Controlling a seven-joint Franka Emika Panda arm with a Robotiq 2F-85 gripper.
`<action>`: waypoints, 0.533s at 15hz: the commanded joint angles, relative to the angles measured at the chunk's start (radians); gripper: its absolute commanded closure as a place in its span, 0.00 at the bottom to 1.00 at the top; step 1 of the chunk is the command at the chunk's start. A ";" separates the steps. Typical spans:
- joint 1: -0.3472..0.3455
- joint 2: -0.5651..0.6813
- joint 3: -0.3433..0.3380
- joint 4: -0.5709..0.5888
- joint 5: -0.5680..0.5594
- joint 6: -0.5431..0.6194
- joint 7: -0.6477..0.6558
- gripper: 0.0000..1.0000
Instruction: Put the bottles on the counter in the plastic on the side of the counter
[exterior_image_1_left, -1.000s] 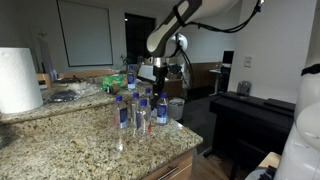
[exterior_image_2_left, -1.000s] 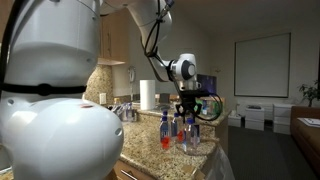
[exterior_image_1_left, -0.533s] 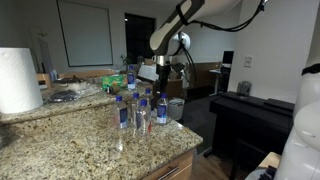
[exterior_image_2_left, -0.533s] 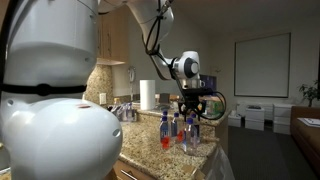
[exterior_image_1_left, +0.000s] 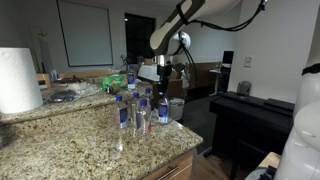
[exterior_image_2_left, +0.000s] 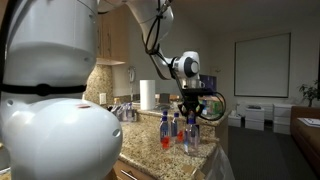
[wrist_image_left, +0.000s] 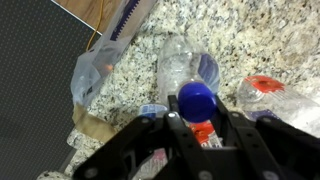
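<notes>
Several small clear bottles (exterior_image_1_left: 138, 108) with blue caps stand bunched on the speckled granite counter (exterior_image_1_left: 60, 140), also seen as the bottles (exterior_image_2_left: 172, 130) from another side. My gripper (wrist_image_left: 198, 128) reaches straight down over the bunch's outer edge. Its two black fingers press either side of one bottle's blue cap. The same gripper (exterior_image_1_left: 163, 88) and held bottle (exterior_image_1_left: 164, 108) show in an exterior view, near the counter's rounded end. Crinkled plastic (wrist_image_left: 95, 72) hangs beside the counter over the dark floor.
A big white paper-towel roll (exterior_image_1_left: 18, 80) stands at the counter's back. A bottle with a red label (wrist_image_left: 270, 95) lies close to the held one. Black piano-like furniture (exterior_image_1_left: 255, 120) stands across the floor past the counter's end.
The arm shifted slightly sideways over the bunch about a second ago. Since then the fingers have drawn in around the bottle's top.
</notes>
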 joint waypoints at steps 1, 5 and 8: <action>-0.019 -0.032 0.009 -0.005 0.012 -0.041 -0.011 0.91; -0.028 -0.021 -0.004 0.020 0.009 -0.012 0.015 0.91; -0.057 0.006 -0.034 0.062 0.013 0.006 0.050 0.91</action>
